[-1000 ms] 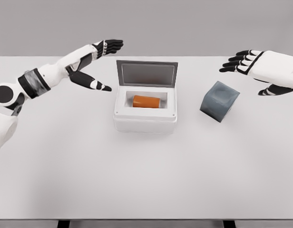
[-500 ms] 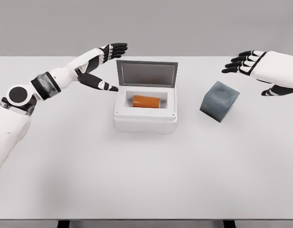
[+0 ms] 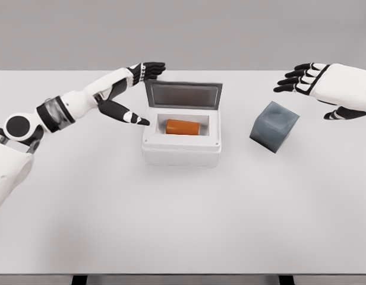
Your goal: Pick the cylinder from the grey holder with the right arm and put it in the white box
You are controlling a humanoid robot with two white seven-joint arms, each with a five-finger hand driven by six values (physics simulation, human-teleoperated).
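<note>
So the orange cylinder (image 3: pixel 183 127) is lying on its side inside the white box (image 3: pixel 181 148), lid (image 3: pixel 183 94) up, mid-table (image 3: pixel 171 225) toward the far edge. Grey holder (image 3: pixel 274 126) sits tilted just to its right. Left hand (image 3: pixel 126 89) is at the lid's left corner, fingers apart. Right hand (image 3: pixel 325 86) hovers by the far right edge, fingers spread, holding nothing.

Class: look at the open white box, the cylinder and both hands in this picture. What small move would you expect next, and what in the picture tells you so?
Probably the left hand pushes the raised lid down. The orange cylinder already lies inside the white box, the left fingers are open at the lid's left edge, and the right hand hovers open, holding nothing.
</note>
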